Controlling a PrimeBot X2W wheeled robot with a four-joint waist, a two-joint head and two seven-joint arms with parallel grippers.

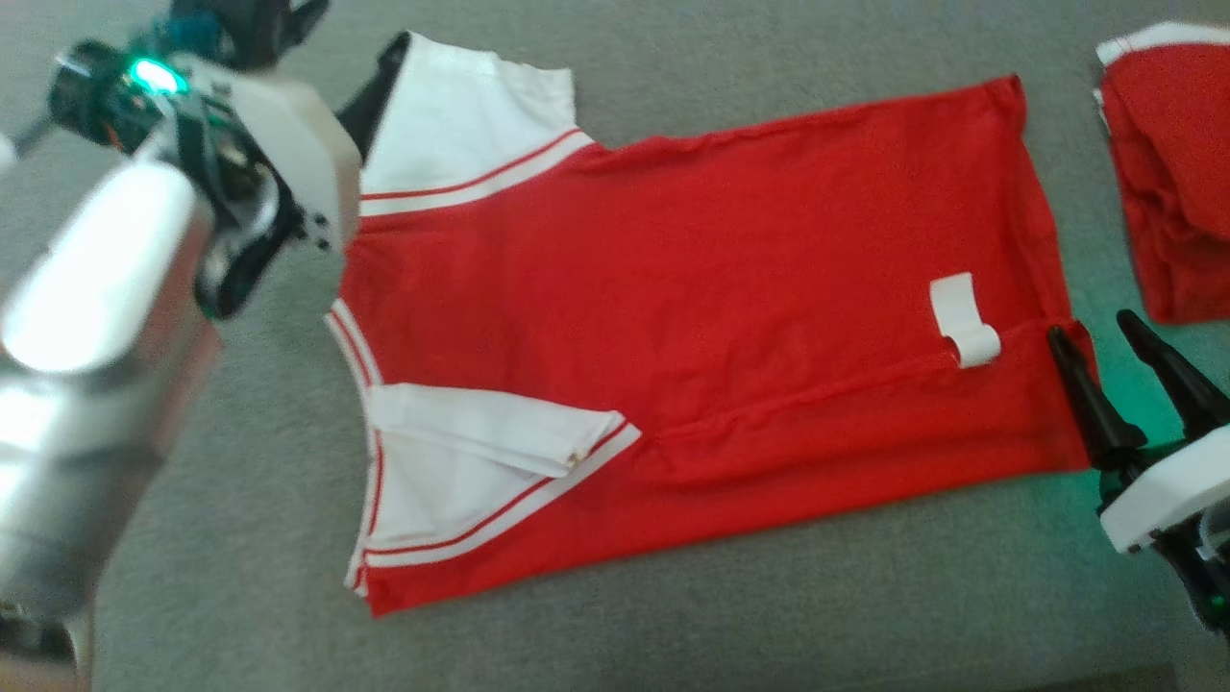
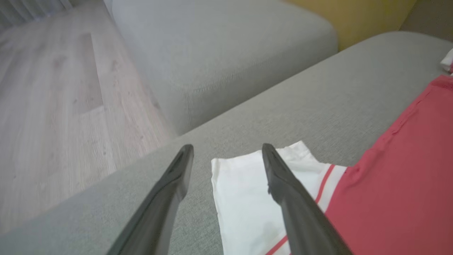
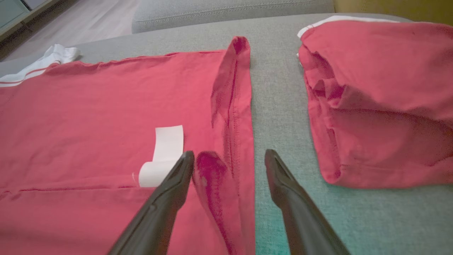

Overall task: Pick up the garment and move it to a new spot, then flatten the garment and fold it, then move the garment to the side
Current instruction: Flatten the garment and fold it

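Lying flat, garment (image 1: 692, 288) spans left-right, sleeves (image 1: 461, 125) leftward.

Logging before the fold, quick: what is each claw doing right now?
Left claw: open, holding nothing, astride the edge of the white sleeve.
Right claw: open, astride the hem of the red shirt, nothing gripped.

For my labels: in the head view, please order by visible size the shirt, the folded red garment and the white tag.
1. shirt
2. folded red garment, cut off at the edge
3. white tag
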